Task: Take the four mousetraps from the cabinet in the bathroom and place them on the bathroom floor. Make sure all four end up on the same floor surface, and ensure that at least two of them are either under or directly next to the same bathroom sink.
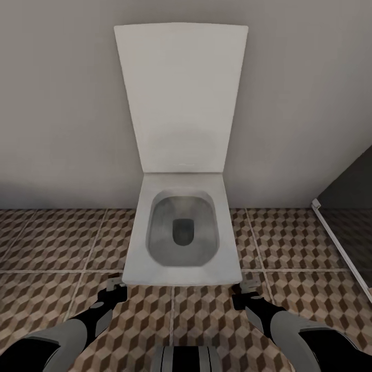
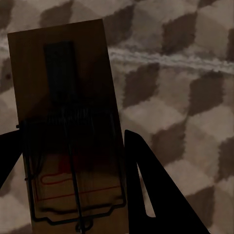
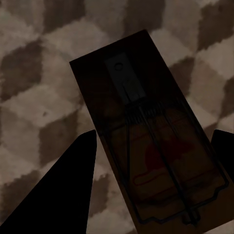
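1. Two mousetraps are in view, one in each wrist view: the left mousetrap (image 2: 68, 131) sits between the dark fingers (image 2: 156, 190) of the left gripper (image 1: 114, 289), and the right mousetrap (image 3: 151, 146) sits between the fingers (image 3: 63, 190) of the right gripper (image 1: 249, 290).
2. The left jaws pinch the left mousetrap at its long edges; the finger on one side is mostly cut off by the picture's edge.
3. The right jaws bracket the right mousetrap, one finger close against its edge; whether the other finger touches is hard to make out, as it is cropped at the border.
4. Both boards are in deep shadow, so the wire parts and red markings read only faintly.
5. In the head view both grippers hover just in front of the toilet (image 1: 181, 227), one at each front corner of its bowl, above the bathroom floor (image 1: 57, 243); the traps themselves are too small and hidden there to pick out.
6. The toilet's lid stands raised against the wall (image 1: 57, 103).
7. Right of the toilet, a dark panel with a pale frame (image 1: 336, 243) is cut off by the edge.
8. Behind each trap the wrist views show cube-patterned tile, blurred.
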Controlling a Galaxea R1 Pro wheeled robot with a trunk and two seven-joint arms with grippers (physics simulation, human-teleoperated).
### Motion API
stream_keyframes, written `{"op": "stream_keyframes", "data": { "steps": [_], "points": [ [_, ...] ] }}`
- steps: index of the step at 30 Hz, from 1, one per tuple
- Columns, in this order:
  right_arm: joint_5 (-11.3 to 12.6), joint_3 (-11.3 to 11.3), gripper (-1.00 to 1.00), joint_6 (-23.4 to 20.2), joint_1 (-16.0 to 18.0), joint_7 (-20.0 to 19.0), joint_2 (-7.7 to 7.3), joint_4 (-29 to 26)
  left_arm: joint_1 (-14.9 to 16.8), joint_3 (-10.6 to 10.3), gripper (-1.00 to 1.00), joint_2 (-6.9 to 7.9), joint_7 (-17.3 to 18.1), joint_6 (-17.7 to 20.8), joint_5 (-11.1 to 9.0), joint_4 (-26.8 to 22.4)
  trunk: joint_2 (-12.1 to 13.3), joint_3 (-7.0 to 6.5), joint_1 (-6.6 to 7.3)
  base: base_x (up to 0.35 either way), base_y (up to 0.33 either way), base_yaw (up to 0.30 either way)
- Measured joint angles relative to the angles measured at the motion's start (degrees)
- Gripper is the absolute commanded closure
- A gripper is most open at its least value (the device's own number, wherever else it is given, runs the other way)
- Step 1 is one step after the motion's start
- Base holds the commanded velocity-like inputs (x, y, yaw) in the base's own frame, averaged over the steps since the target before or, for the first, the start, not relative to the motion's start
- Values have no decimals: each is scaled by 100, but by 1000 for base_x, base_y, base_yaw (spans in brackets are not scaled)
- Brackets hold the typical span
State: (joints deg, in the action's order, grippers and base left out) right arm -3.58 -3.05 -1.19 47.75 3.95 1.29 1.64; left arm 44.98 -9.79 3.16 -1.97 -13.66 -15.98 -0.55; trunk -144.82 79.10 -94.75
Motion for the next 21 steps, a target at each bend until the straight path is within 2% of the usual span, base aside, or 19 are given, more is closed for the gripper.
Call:
{"op": "stream_keyframes", "data": {
  "steps": [17, 21],
  "points": [
    [0, 0, 100, 0, 0, -1, 0, 0, 0, 0, 100, 0, 0, 0, 0, 0, 0, 0, 0, 0, 0, 0],
    [0, 1, 100, 0, 0, 0, -1, 0, 0, 1, 100, 0, 0, 0, 0, 0, -5, 88, -11, 0, 0, 0]
  ]
}}
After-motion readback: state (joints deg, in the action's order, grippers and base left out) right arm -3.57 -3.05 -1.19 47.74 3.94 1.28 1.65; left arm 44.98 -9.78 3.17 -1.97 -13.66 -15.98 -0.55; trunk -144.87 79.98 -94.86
